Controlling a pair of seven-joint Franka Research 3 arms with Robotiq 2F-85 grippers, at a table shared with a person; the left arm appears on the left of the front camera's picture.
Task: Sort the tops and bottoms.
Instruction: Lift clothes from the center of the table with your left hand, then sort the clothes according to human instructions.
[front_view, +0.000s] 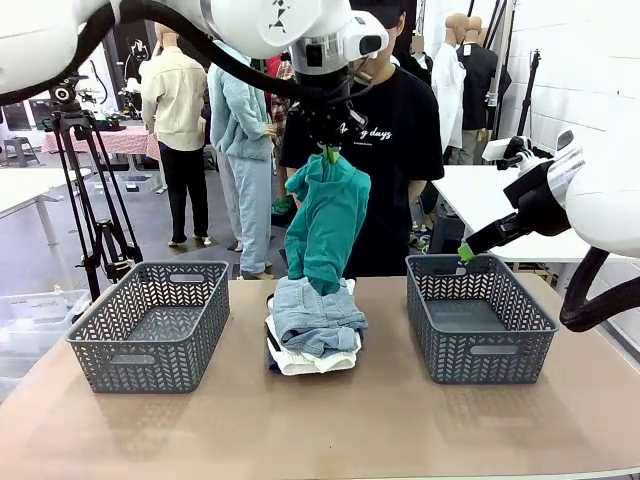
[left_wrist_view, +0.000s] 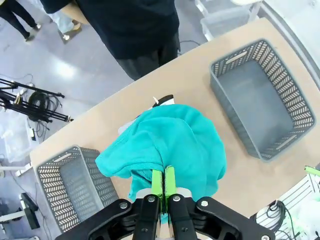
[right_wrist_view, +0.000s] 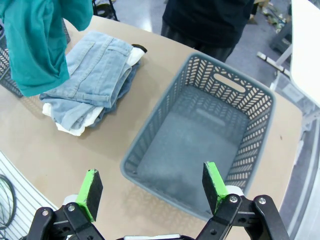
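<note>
Your left hand, raised high over the tabletop, is clamped on the teal top, which hangs above the stacked bottoms (pale denim uppermost). Your right hand hovers over the right basket, fingers apart.

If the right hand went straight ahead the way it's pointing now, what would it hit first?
Most likely the gray basket: the open right hand points down into it, toward its near rim or floor. Depth is hard to judge, but nothing shows in between.
</note>
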